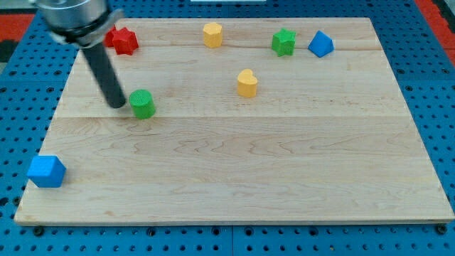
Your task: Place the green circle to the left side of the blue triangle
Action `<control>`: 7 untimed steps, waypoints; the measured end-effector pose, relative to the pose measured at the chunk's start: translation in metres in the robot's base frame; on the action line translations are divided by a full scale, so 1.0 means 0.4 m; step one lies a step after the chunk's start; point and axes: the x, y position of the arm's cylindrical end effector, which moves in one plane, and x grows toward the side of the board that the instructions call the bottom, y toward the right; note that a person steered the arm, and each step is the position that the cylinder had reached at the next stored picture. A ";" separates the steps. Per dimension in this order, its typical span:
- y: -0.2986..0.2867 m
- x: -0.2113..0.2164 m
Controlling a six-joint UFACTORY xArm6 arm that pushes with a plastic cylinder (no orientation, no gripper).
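The green circle [142, 104] is a short green cylinder at the board's left-centre. My tip [116, 104] is just to its left, touching or almost touching it. The blue triangle [320, 44] stands near the view's top right, far from the green circle. The rod rises from the tip up to the view's top left.
A green star [284, 42] sits just left of the blue triangle. A yellow heart [247, 83] is at centre, a yellow hexagon [212, 34] at top centre, a red star [123, 40] at top left, a blue cube [47, 171] at the wooden board's [234, 178] bottom-left corner.
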 end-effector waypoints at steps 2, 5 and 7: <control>0.238 -0.037; 0.240 0.080; 0.466 0.035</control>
